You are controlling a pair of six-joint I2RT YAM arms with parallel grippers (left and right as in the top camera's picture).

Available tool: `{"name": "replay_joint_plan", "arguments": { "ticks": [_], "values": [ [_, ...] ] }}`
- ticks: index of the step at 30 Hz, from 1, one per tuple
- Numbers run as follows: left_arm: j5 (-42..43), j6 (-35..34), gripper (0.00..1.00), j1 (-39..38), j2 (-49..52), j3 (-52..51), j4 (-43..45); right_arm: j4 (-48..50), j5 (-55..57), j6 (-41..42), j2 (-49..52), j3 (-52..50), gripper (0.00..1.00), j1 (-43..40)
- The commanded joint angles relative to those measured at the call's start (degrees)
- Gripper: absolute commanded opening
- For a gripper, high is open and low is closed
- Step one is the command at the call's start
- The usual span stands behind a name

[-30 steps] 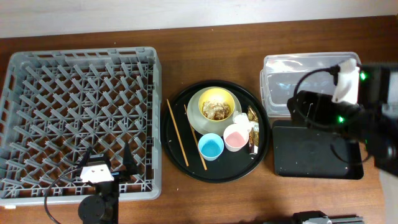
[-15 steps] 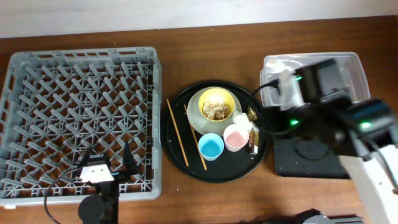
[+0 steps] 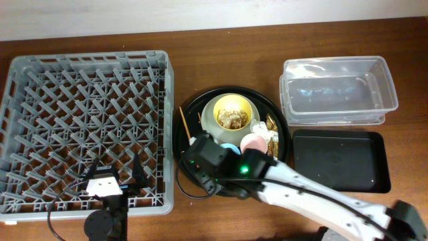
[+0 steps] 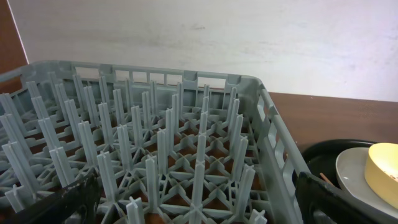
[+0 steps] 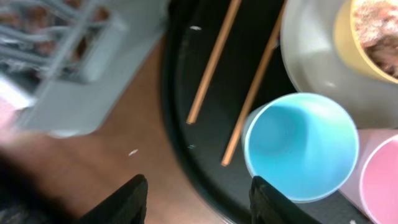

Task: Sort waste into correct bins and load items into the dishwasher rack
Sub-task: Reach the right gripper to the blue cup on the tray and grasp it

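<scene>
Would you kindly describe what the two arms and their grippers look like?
The right arm is a long white link ending in a black wrist housing with a green light; the right gripper has black fingers. The left gripper has black fingers too, with a white block at its base and a black cable trailing.

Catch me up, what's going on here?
The right gripper hangs open over the round black tray, above the chopsticks and blue cup, holding nothing. The left gripper sits open at the near edge of the dishwasher rack. Nothing is sorted yet: the rack, clear tub and shallow black tray look empty, and the scraps are in the yellow bowl.
</scene>
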Motion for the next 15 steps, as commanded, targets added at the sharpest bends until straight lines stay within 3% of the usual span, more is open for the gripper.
{"name": "replay_joint_plan", "arguments": {
  "ticks": [1, 3, 8, 15],
  "values": [
    [-0.2, 0.5, 0.99, -0.3, -0.3, -0.2, -0.3, 1.7, 7.6, 1.6, 4.4, -0.3, 0.54, 0.2],
    [-0.2, 0.5, 0.99, -0.3, -0.3, -0.2, -0.3, 2.7, 7.4, 1.6, 6.4, -0.3, 0.53, 0.2],
    [-0.2, 0.5, 0.99, -0.3, -0.3, -0.2, -0.3, 3.2, 7.2, 1.5, 10.4, -0.3, 0.4, 0.2],
    [-0.2, 0.5, 0.99, -0.3, -0.3, -0.2, -0.3, 3.8, 7.6, 1.5, 11.7, -0.3, 0.37, 0.2]
  ]
}}
